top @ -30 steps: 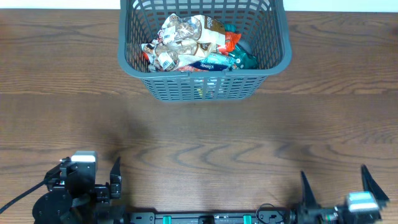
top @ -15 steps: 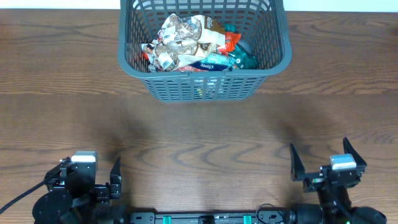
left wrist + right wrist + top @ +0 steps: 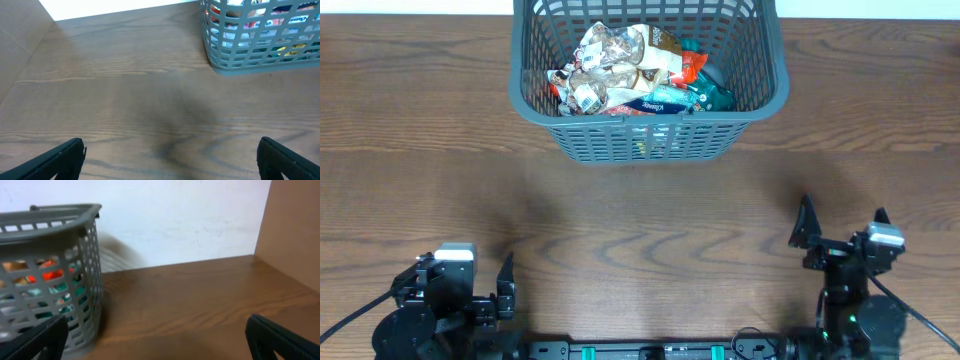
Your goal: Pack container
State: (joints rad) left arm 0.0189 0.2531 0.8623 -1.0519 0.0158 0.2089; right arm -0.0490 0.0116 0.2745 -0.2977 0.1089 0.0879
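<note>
**Packets are in: check the load before you reach again**

The container [image 3: 620, 140] sits at the far edge of the table [image 3: 640, 230], its heap of snack packets [image 3: 635, 70] piled toward its middle and left. Every packet you can see lies inside it. None shows on the wood in front of it or to either side.

Your left gripper [image 3: 171, 143] is parked well in front of the container and off to its left. The jaws are spread wide with nothing between them. Your right gripper [image 3: 843, 207] stands in front of the container and to its right, closer to it than the left. It is just as wide open and just as empty, and its camera looks at the container's right wall.

The packing looks complete or nearly so, so the job now is likely to confirm that. Look through the lattice in both wrist views for anything riding high against the rim.

If a packet needs tucking down, use the right arm, which is the nearer one. Come in over the container's near rim from above, not through its side. Press lightly, because the container looks light enough to slide on the wood. Leave the left arm where it is.
</note>
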